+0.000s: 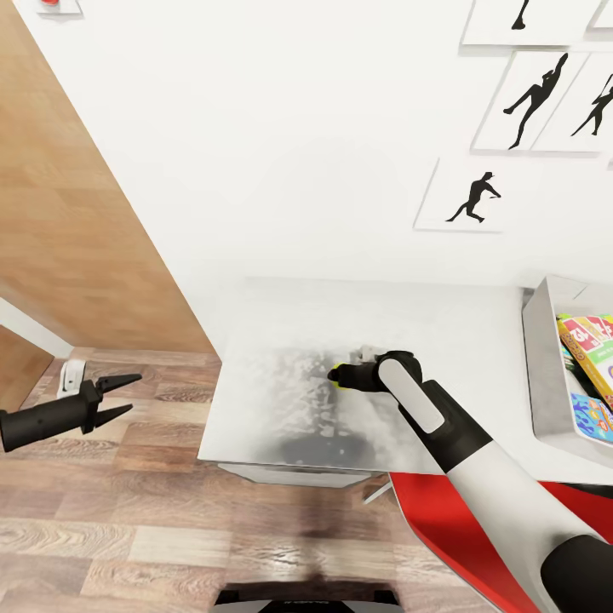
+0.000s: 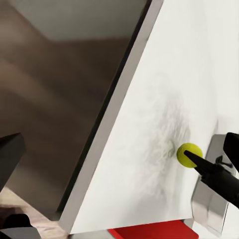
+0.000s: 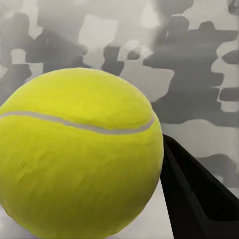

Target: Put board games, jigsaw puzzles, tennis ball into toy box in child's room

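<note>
We are in a white-walled room with black player silhouettes (image 1: 481,197) in the upper right of the frame and a wood-plank floor (image 1: 128,511) below. The light grey desk (image 1: 281,340) fills the middle of the head view.

Our right hand (image 1: 339,375) is at the centre of the frame, low over the desk. The tennis ball (image 1: 338,374) is a small yellow spot at its tip. In the right wrist view the ball (image 3: 79,159) is very close, and one dark finger (image 3: 199,194) touches its side. The second finger is hidden, but the hand already grips the ball. In the left wrist view the ball (image 2: 189,154) is held above the desk top.

Our left hand (image 1: 115,398) is at the left edge of the frame, over the floor, with fingers spread and nothing in it.

The toy box (image 1: 545,366) stands at the right edge of the frame. Inside we see printed game boxes (image 1: 592,340), and a blue one (image 1: 593,415) below them. So a part of the task seems done. We judge that the ball must still go to the box. The exact number of toys inside is not clear to us.
</note>
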Controlling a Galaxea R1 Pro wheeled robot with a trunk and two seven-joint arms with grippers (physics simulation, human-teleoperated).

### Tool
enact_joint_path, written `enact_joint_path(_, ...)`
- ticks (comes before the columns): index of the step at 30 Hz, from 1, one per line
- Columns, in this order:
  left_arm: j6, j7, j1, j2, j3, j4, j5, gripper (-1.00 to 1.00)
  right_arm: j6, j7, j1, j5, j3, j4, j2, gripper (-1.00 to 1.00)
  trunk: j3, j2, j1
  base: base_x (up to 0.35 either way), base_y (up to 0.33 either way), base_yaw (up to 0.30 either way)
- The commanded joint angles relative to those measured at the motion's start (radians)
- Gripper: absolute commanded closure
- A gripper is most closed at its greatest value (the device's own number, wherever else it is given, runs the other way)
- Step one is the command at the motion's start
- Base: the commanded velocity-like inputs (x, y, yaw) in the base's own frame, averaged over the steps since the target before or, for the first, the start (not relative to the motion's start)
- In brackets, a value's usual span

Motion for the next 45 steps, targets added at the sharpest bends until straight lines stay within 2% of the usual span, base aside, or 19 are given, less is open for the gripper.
enact_joint_path(1, 0.004, -0.010, -0.001, 0.000, 0.000, 0.003, -0.009, -1.00, -0.002, -0.012, -0.001, -0.013, 0.003, -0.001, -0.001, 1.00, -0.001, -0.002, 0.001, 0.000, 0.000, 0.000)
enact_joint_path(12, 0.004, -0.010, -0.001, 0.000, -0.001, 0.011, -0.009, -1.00, -0.002, -0.012, -0.001, -0.012, 0.003, -0.001, -0.001, 1.00, -0.001, -0.002, 0.001, 0.000, 0.000, 0.000)
enact_joint_path(17, 0.004, -0.010, -0.001, -0.003, -0.013, 0.010, -0.009, -1.00, -0.002, -0.012, -0.001, -0.011, 0.001, -0.003, -0.002, 1.00, -0.001, -0.002, 0.001, 0.000, 0.000, 0.000)
enact_joint_path(23, 0.004, -0.010, -0.001, -0.018, -0.069, 0.008, -0.009, -1.00, -0.001, -0.015, -0.001, -0.011, -0.003, -0.037, -0.004, 1.00, -0.001, -0.002, 0.001, 0.000, 0.000, 0.000)
enact_joint_path(24, 0.004, -0.010, -0.001, -0.018, -0.069, 0.008, -0.009, -1.00, -0.001, -0.015, -0.001, -0.011, -0.003, -0.037, -0.004, 1.00, -0.001, -0.002, 0.001, 0.000, 0.000, 0.000)
enact_joint_path(29, 0.001, -0.010, -0.001, -0.047, -0.114, 0.006, -0.009, -1.00, 0.002, -0.019, -0.001, -0.011, -0.006, -0.104, -0.009, 1.00, -0.001, -0.002, 0.001, 0.000, 0.000, 0.000)
enact_joint_path(36, -0.011, -0.010, -0.001, -0.062, -0.133, 0.009, -0.009, -1.00, 0.007, -0.022, -0.001, -0.010, -0.011, -0.163, -0.018, 1.00, -0.001, -0.002, 0.001, 0.000, 0.000, 0.000)
enact_joint_path(38, -0.013, -0.010, -0.001, -0.065, -0.137, 0.009, -0.008, -1.00, 0.009, -0.023, -0.001, -0.010, -0.026, -0.206, -0.022, 1.00, -0.001, -0.002, 0.001, 0.000, 0.000, 0.000)
enact_joint_path(40, -0.015, -0.010, -0.001, -0.067, -0.141, 0.007, -0.008, -1.00, 0.021, -0.023, -0.001, -0.011, -0.060, -0.251, -0.028, 1.00, -0.001, -0.002, 0.001, 0.000, 0.000, 0.000)
enact_joint_path(41, -0.015, -0.010, -0.001, -0.067, -0.141, 0.007, -0.008, -1.00, 0.021, -0.023, -0.001, -0.011, -0.060, -0.251, -0.028, 1.00, -0.001, -0.002, 0.001, 0.000, 0.000, 0.000)
enact_joint_path(45, -0.017, -0.011, -0.001, -0.073, -0.151, 0.003, -0.007, -1.00, 0.098, -0.021, -0.002, -0.012, -0.177, -0.305, -0.052, 1.00, -0.001, -0.002, 0.001, 0.000, 0.000, -0.002)
